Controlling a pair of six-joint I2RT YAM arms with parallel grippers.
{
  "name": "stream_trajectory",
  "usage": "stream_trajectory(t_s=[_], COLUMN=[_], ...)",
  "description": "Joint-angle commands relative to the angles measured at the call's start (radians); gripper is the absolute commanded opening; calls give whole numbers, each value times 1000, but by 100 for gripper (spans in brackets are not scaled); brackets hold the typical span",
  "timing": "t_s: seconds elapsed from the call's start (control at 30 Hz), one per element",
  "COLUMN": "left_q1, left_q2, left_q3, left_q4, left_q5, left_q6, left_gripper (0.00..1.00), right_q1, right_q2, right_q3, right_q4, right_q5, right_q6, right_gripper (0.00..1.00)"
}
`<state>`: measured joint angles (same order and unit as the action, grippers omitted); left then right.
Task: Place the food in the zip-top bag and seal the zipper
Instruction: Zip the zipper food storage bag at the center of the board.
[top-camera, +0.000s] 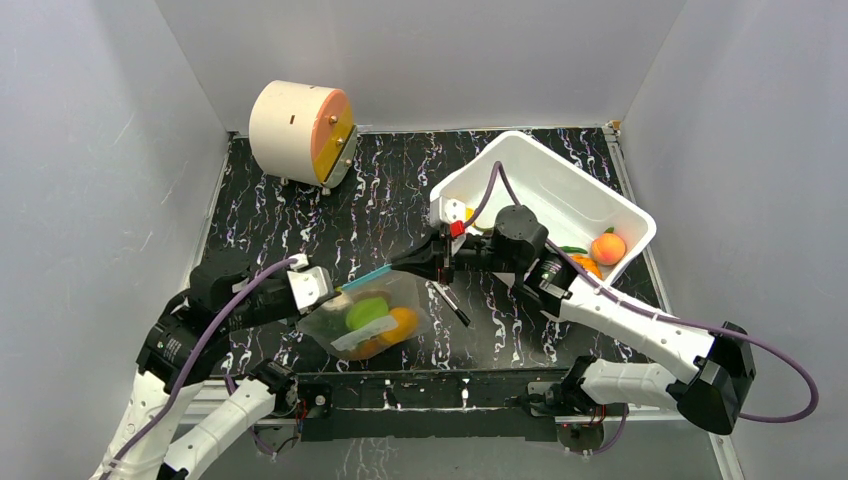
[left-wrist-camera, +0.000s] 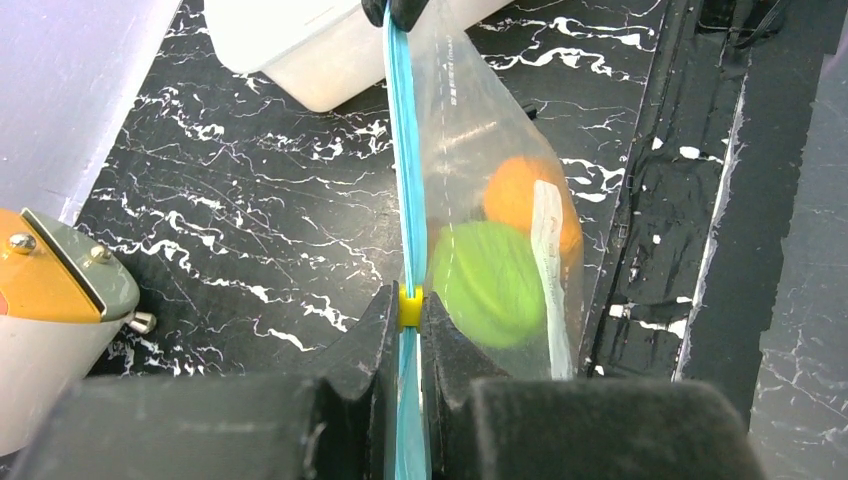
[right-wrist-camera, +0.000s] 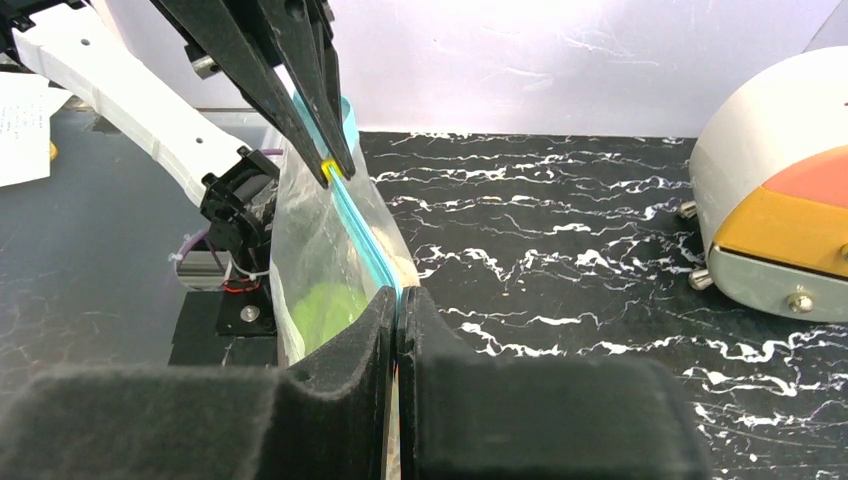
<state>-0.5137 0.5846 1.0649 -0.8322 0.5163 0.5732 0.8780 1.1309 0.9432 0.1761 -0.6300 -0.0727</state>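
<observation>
No readable brand or text anywhere. The white label strip (left-wrist-camera: 548, 232) on the zip-top bag (top-camera: 345, 325) is too blurred to read, and so is the sheet of paper (right-wrist-camera: 20, 120) at the left edge of the right wrist view.

Counts:
- bag: 1, centre-bottom of the top view, hanging above the black marbled table (top-camera: 380, 190)
- food in bag: more than 2 pieces showing, a green piece (left-wrist-camera: 490, 285), orange pieces and a pale piece, touching
- food in the white tub (top-camera: 560, 180), upper right: 2 orange pieces showing, (top-camera: 607, 247) and (top-camera: 585, 266); the arm hides the rest
- black pen (top-camera: 455, 305): 1, just right of the bag
- cream drum with orange face (top-camera: 300, 132): 1, upper left

The zipper (left-wrist-camera: 402, 150) is stretched taut between both arms. The left gripper (left-wrist-camera: 408, 305) has its fingers together, clamped on the zipper's left end in the top view, with a small yellow piece (left-wrist-camera: 408, 307) at the pinch point. The right gripper (right-wrist-camera: 398, 300) has its fingers together on the other end of the strip. The bag body hangs below the strip, with the food sitting low in it.
</observation>
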Motion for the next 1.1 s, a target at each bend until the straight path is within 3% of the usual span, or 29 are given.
stream_trajectory(t_s=[0.0,0.2,0.33,0.57,0.9,1.07], left_q1=[4,4,3,3,3,3], left_q2=[-51,-54,-16,13,-4,1], left_q3=[23,-20,-17,-30,-34,-23], left_q4=[-107,-72,-46,-11,2,-13], left_q5=[-91,-53,-15,15,78,95], left_q6=[2,16,33,40,67,85], left_gripper=[0,0,0,0,0,0], right_q1=[-49,-45,-12,152,208,210], right_q2=[-55,-58,-23,46,198,289], right_q3=[-39,-59,16,97,198,280], right_q4=[89,65,-23,-90,-133,-216], right_q5=[40,-21,-29,83,93,65], right_q6=[30,65,39,-13,-125,-158], right_gripper=[0,1,34,59,67,59])
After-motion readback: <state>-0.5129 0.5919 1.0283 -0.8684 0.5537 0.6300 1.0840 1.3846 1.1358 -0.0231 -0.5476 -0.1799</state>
